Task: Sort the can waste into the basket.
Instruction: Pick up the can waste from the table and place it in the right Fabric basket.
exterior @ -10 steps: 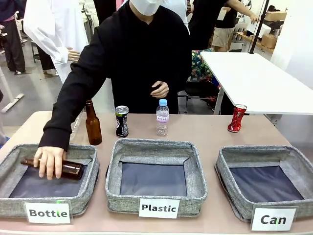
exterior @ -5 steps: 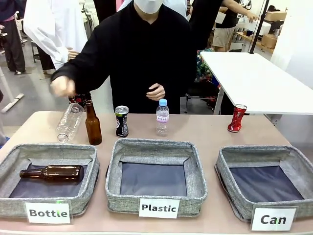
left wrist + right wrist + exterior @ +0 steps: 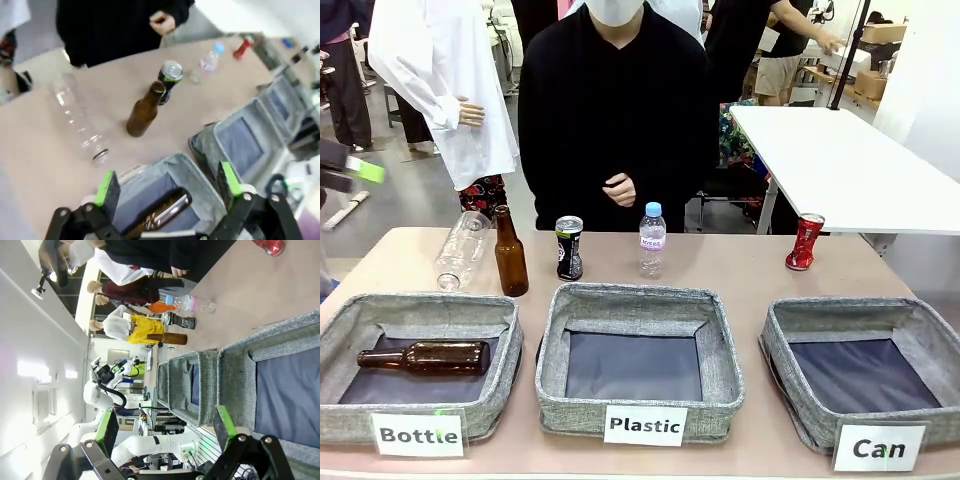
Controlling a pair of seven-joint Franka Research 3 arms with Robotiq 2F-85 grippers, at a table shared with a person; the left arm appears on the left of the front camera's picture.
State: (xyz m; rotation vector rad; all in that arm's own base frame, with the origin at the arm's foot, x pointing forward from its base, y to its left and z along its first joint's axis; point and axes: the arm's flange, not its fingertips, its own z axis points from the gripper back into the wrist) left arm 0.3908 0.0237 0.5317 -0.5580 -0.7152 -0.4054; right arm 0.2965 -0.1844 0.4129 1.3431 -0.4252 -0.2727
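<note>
Basket (image 3: 840, 312) labelled Can cut off at right; red can (image 3: 805, 242) possibly dented

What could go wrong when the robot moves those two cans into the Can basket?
The black can stands between a brown bottle and a plastic bottle; the open left claw might knock one over reaching in.
The red can looks dented and leans near the table's far edge, so a nudge could send it off.
The Can basket sits at the far right, so the black can might drop into the Plastic basket on the way.
</note>
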